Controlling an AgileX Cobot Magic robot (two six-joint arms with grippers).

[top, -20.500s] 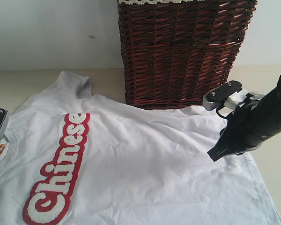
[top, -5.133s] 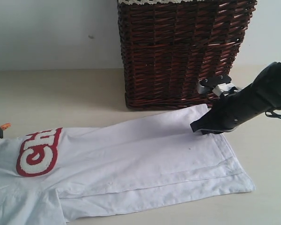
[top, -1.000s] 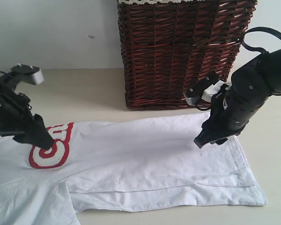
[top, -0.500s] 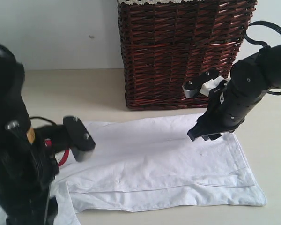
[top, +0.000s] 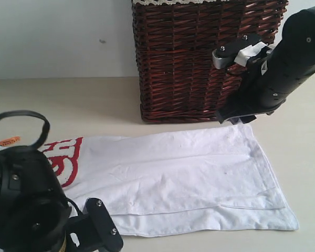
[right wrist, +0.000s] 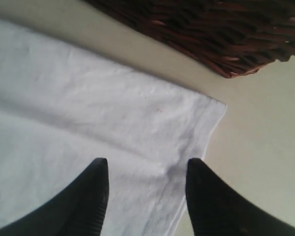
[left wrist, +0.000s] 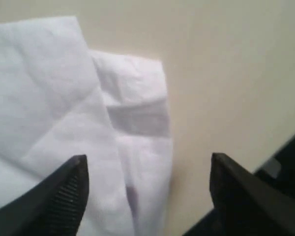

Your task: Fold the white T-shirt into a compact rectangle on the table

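**White T-shirt** (top: 189, 173): lies flat on the worktop (top: 84, 105) as a long folded band. Layered hems are stepped along its near long edge. The red lettering (top: 63, 157) and the orange neck tag (top: 9, 140) are at the end by the left arm (top: 26, 210), which hides part of that end.

**Right jaws:** apart, nothing between them, lifted clear of the cloth. Directly beneath them is the shirt's far hemmed corner. The stitched short edge runs away under one tip. Bare worktop lies just beyond the corner.

**Wicker basket** (top: 194, 58): just behind the right jaws, its foot near the shirt's far edge, leaving only a narrow strip of worktop there.

**Left jaws:** wide apart, nothing between them, above the worktop. A folded shirt edge with a doubled hem band lies below and between the tips. Cloth sits under one tip and bare worktop under the other.

**Open room:** wide bare worktop beside the basket, on the lettered side, and more beyond the short hem, outward of the right arm (top: 283, 68).
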